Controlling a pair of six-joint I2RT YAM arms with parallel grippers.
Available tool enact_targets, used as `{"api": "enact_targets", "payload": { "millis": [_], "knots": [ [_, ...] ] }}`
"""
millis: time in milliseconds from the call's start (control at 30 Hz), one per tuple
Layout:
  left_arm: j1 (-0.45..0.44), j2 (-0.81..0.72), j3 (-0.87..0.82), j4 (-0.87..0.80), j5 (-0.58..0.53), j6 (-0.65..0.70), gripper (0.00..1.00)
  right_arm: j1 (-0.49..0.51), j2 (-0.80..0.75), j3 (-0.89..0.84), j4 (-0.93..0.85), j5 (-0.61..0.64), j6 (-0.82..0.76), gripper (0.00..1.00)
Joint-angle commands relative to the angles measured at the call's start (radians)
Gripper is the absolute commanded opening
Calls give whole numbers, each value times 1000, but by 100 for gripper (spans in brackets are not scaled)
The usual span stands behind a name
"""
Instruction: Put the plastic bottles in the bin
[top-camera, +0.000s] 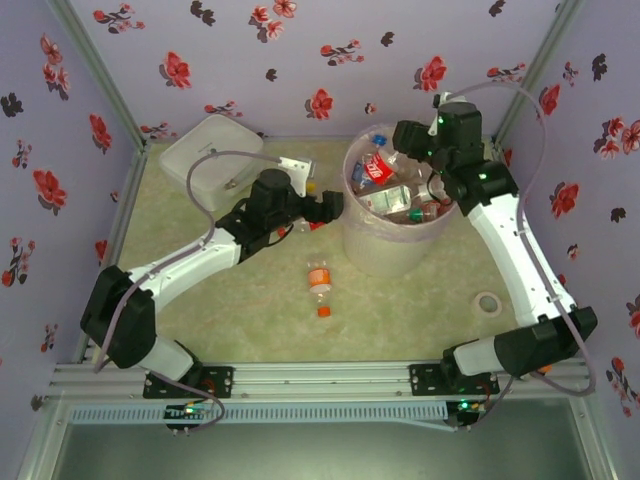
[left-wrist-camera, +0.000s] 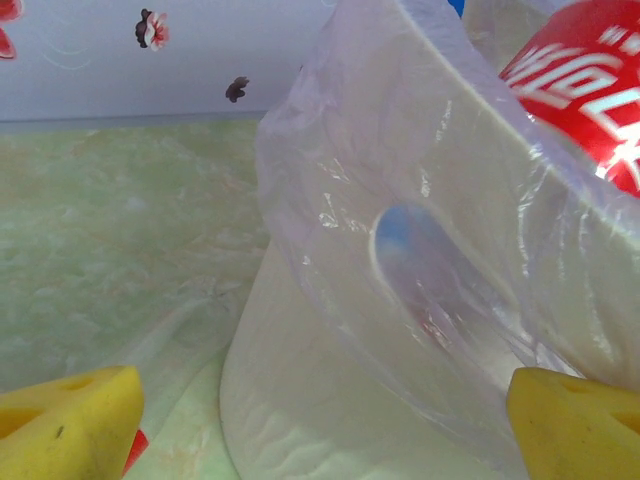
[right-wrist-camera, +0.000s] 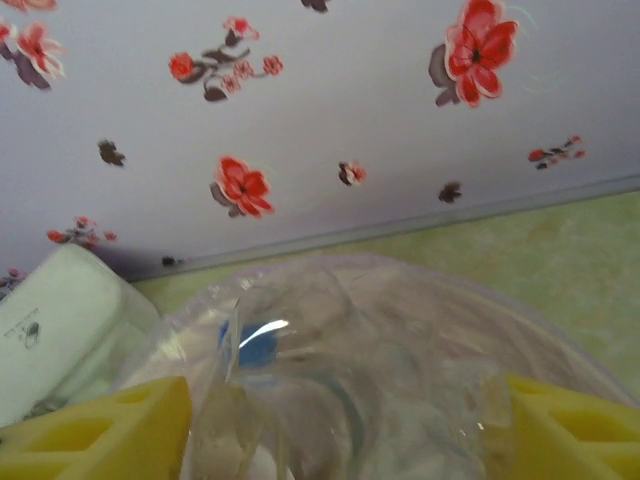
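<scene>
The bin stands right of centre, lined with a pinkish bag and holding several plastic bottles, one with a red label. Above its far rim, my right gripper has its yellow fingers wide apart. A clear bottle with a blue cap lies loosely between them over the bin; right gripper open. My left gripper is open and empty, close against the bin's left wall. An orange-capped bottle lies on the table in front of the bin.
A white rounded case sits at the back left, next to the left arm. A tape roll lies near the right arm. Flowered walls close in the back and sides. A bit of red shows beneath my left finger.
</scene>
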Motion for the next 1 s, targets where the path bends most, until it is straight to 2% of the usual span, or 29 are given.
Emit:
{"api": "enact_targets", "payload": {
  "millis": [0, 100, 233, 367, 533, 700, 967],
  "knots": [
    [13, -55, -15, 0, 5, 39, 94, -8, -15, 110, -228, 31, -56, 87],
    [23, -77, -22, -15, 2, 48, 94, -12, -23, 190, -265, 69, -96, 90],
    [33, -93, -33, -19, 0, 48, 94, -31, 12, 275, -262, 80, -128, 86],
    [34, -99, -35, -20, 2, 40, 94, -50, 112, 368, -262, 69, -155, 71],
    [33, -115, -53, -19, 1, 34, 94, -79, 214, 402, -259, 22, -169, 49],
    [35, -113, -54, -20, 0, 34, 94, -92, 253, 320, -236, -45, -149, 41],
    [35, -107, -45, -28, -2, 40, 94, -115, 259, 117, -181, -143, -114, 38]
  ]
}}
